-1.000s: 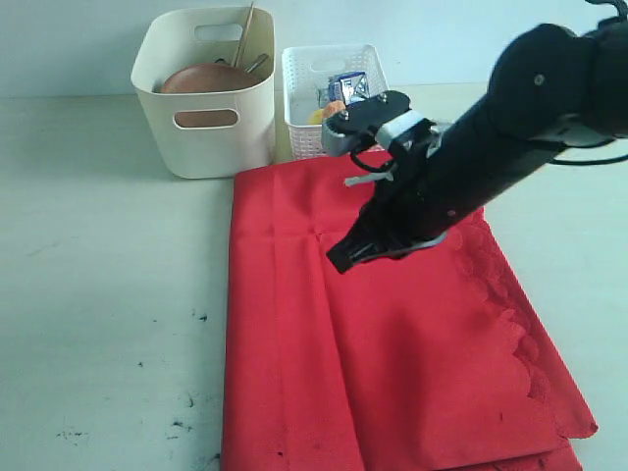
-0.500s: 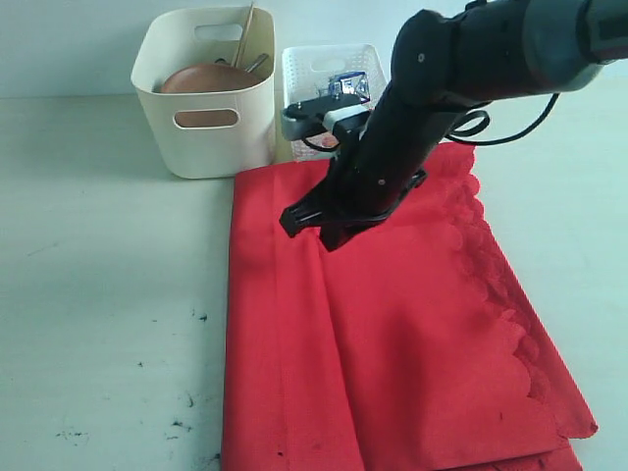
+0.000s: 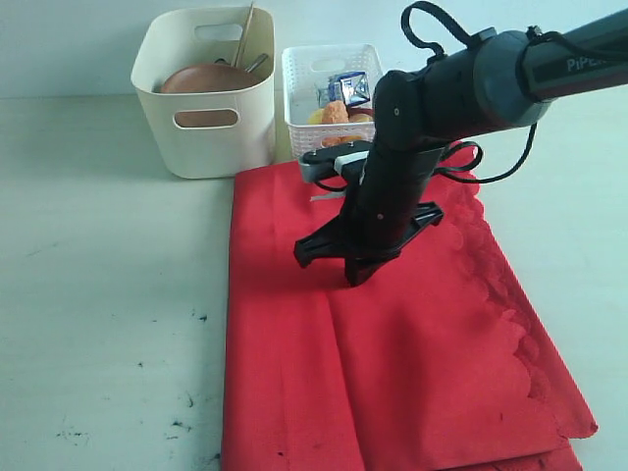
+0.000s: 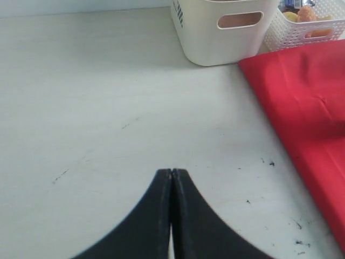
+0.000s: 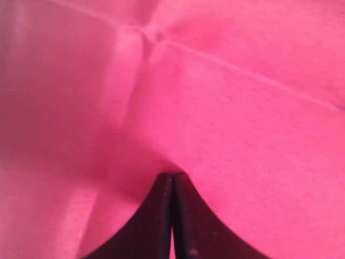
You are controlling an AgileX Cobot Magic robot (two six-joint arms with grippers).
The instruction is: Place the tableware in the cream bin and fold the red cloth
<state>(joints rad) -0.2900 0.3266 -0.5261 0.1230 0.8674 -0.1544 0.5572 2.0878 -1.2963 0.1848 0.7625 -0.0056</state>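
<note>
The red cloth (image 3: 392,363) lies folded in layers on the table, its scalloped edge on the right. My right gripper (image 3: 355,279) is shut, tip pointing down onto the cloth's upper middle; in the right wrist view the tip (image 5: 172,175) rests against creased red cloth (image 5: 226,108) with nothing between the jaws. The cream bin (image 3: 206,93) stands at the back left, holding the brown plate (image 3: 201,78), chopsticks (image 3: 245,25) and other tableware. My left gripper (image 4: 171,171) is shut and empty over bare table, left of the cloth (image 4: 302,102) and bin (image 4: 223,27); it does not show in the exterior view.
A white lattice basket (image 3: 306,98) with food items and a blue-and-white carton (image 3: 351,88) stands right of the bin, touching the cloth's far edge. Bare pale table (image 3: 98,275) with dark specks stretches to the left.
The right arm swung left over the cloth, then turned its gripper downward, lowering the tip onto the cloth's upper middle. The cloth's layers look the same.
</note>
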